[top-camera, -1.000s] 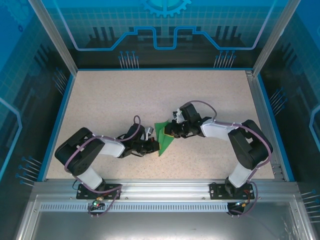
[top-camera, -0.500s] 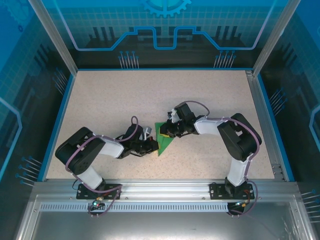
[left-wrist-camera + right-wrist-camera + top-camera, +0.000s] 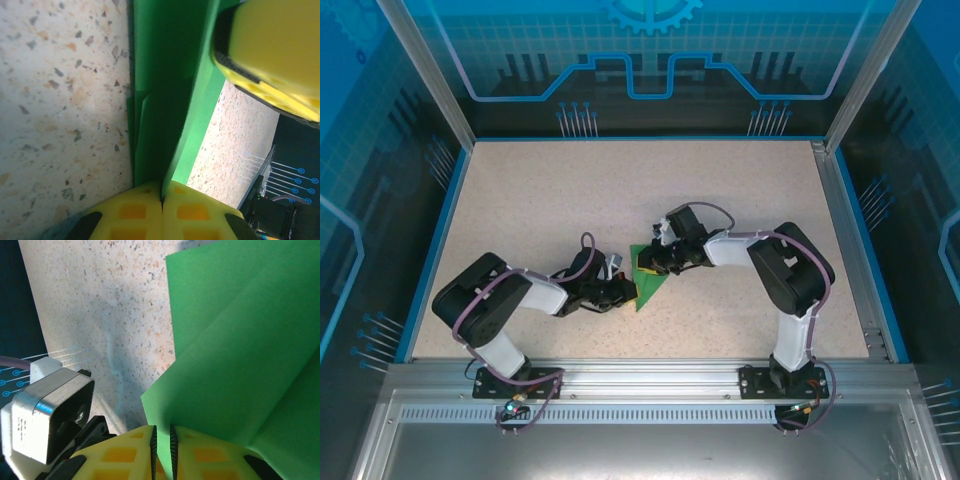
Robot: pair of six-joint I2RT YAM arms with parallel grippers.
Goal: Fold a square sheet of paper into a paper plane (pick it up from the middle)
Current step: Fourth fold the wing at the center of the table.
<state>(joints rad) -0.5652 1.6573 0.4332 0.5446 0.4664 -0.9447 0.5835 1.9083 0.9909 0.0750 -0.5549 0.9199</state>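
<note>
Green paper [image 3: 648, 286], between table [image 3: 520, 200] centre and near edge — creased to a wedge, no plane yet. Left gripper [image 3: 161, 199] and right gripper [image 3: 161, 433] both pinch it; we judge wing folds outstanding.

left gripper [image 3: 626, 291] and right gripper [image 3: 656, 263] meet at the folded green paper [image 3: 647, 283]

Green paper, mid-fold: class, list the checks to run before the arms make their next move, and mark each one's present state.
1. Left tool closed on the green paper: ok.
2. Right tool closed on it too: ok.
3. The two tools apart, not touching each other: ok.
4. Green paper well inside the table edges: ok.
5. Crease straight along its whole length: cannot tell.
6. Sheet free of tears: cannot tell.
</note>
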